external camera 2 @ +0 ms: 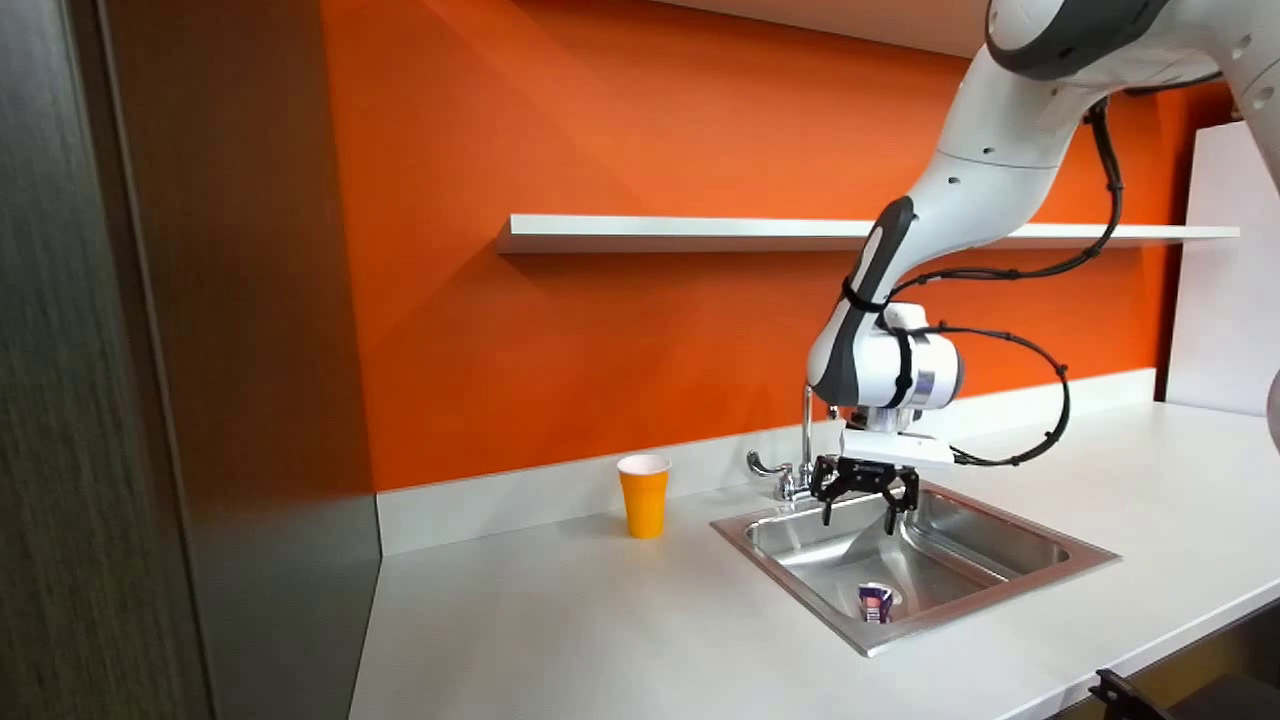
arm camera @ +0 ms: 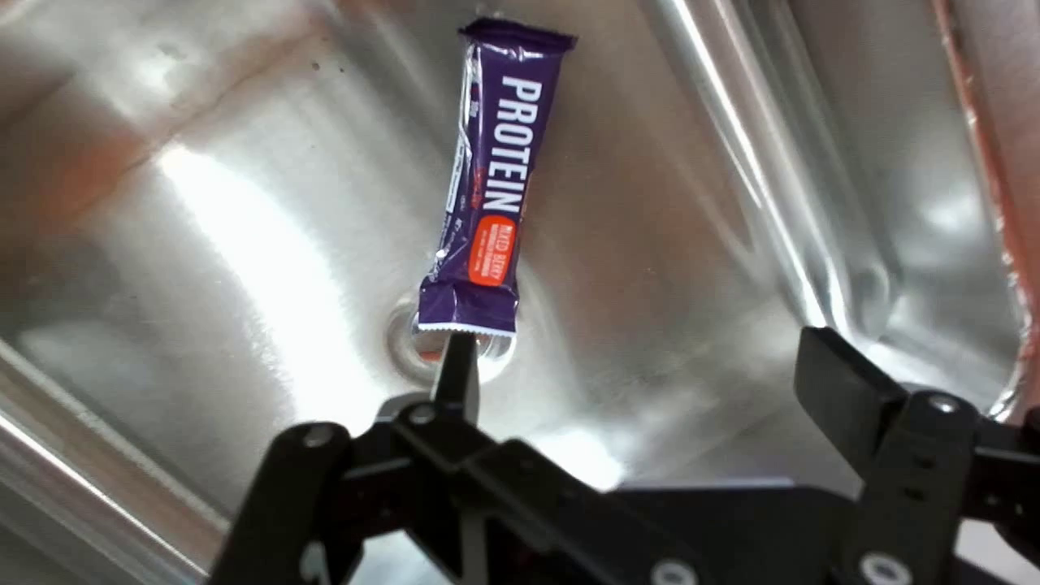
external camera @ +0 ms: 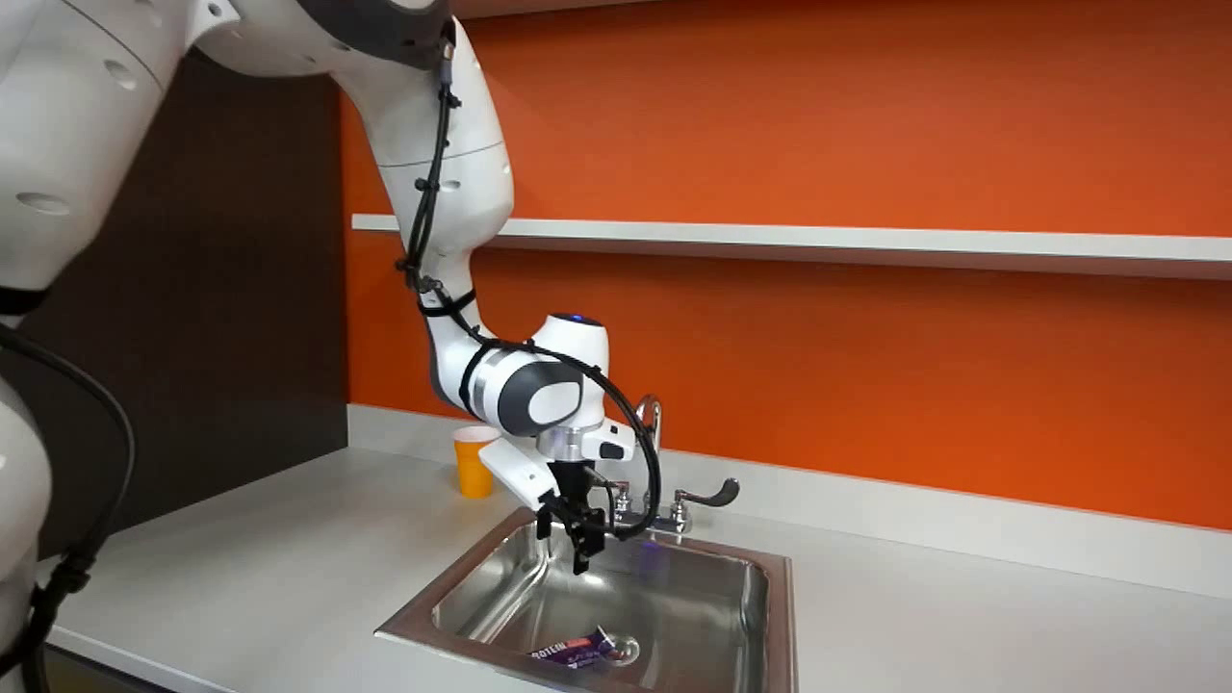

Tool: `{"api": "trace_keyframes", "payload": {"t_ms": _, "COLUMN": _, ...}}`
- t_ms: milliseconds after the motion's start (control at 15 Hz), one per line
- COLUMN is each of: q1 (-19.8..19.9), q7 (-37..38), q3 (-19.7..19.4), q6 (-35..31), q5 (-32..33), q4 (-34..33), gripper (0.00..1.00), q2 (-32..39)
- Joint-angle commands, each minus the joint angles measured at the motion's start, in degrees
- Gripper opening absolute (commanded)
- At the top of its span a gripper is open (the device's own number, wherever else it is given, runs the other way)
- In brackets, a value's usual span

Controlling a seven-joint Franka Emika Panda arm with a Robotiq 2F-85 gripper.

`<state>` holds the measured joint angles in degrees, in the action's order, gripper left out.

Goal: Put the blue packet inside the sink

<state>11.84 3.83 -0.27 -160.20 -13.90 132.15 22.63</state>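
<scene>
The blue packet is a purple-blue protein bar wrapper. It lies flat on the floor of the steel sink, one end over the round drain. The packet shows in both exterior views. My gripper is open, with nothing between its fingers. In both exterior views the gripper hangs over the sink, above and apart from the packet. In the wrist view the left fingertip overlaps the drain just below the packet's end.
The chrome faucet stands at the sink's back edge, close to the gripper. An orange cup stands on the counter beside the sink. A white shelf runs along the orange wall. A dark panel closes off one end.
</scene>
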Motion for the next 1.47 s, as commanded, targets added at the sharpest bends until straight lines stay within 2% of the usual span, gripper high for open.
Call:
{"api": "trace_keyframes", "payload": {"t_ms": 0, "q1": 0.4, "q7": -7.1, "q3": 0.8, "q6": 5.0, "q5": 0.5, "q4": 9.2, "gripper": 1.0, "q2": -11.2}}
{"api": "trace_keyframes", "payload": {"t_ms": 333, "q1": -2.3, "q7": -9.8, "q3": -1.6, "q6": 9.7, "q5": 4.2, "q4": 18.2, "gripper": 1.0, "q2": -22.7}}
{"api": "trace_keyframes", "payload": {"t_ms": 867, "q1": -5.2, "q7": -7.2, "q3": -2.3, "q6": 14.9, "q5": 14.3, "q4": 29.9, "gripper": 1.0, "q2": -39.8}}
{"api": "trace_keyframes", "payload": {"t_ms": 1067, "q1": -6.7, "q7": -8.7, "q3": -2.6, "q6": 19.8, "q5": 13.0, "q4": 27.7, "gripper": 1.0, "q2": -42.6}}
{"api": "trace_keyframes", "payload": {"t_ms": 1133, "q1": -6.3, "q7": -8.0, "q3": -2.9, "q6": 16.1, "q5": 13.3, "q4": 27.5, "gripper": 1.0, "q2": -38.5}}
{"api": "trace_keyframes", "payload": {"t_ms": 1400, "q1": -6.9, "q7": -8.0, "q3": -2.7, "q6": 18.5, "q5": 13.3, "q4": 27.2, "gripper": 1.0, "q2": -41.3}}
